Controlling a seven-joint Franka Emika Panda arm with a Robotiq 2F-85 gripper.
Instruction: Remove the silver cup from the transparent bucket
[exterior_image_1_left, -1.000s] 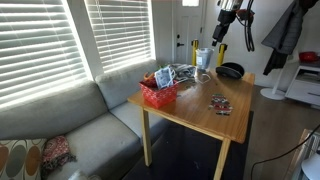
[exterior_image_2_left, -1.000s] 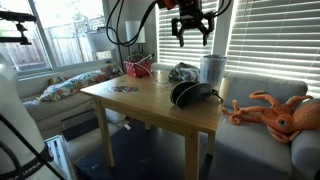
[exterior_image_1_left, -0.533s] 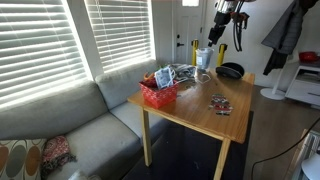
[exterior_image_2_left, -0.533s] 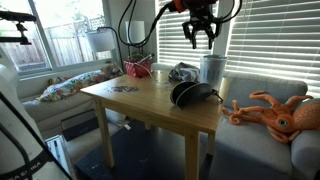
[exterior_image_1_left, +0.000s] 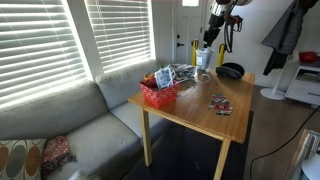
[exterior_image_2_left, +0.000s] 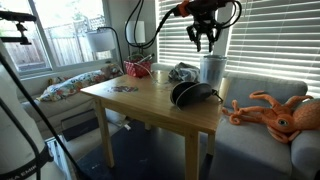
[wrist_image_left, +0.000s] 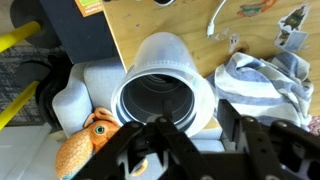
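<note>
The transparent bucket (exterior_image_1_left: 203, 58) stands upright at the far edge of the wooden table (exterior_image_1_left: 200, 112), by the window. It also shows in an exterior view (exterior_image_2_left: 212, 68). In the wrist view I look down into the bucket (wrist_image_left: 196, 88). The silver cup (wrist_image_left: 160, 98) sits inside it, showing as a grey metal ring around a dark hollow. My gripper (wrist_image_left: 195, 140) is closing and empty, its fingers just beside the bucket's rim. In both exterior views the gripper (exterior_image_1_left: 210, 38) (exterior_image_2_left: 205, 42) hangs a little above the bucket.
A red mesh basket (exterior_image_1_left: 158, 94) stands at one table corner. A black bowl (exterior_image_1_left: 230, 70) and a crumpled cloth (wrist_image_left: 262, 78) lie next to the bucket. A grey sofa (exterior_image_2_left: 262, 100) with an orange octopus toy (exterior_image_2_left: 272, 110) is beside the table. Blinds are close behind.
My gripper has moved sideways toward the window and now hangs over the bucket. Its fingers are closing. Nothing on the table has moved.
</note>
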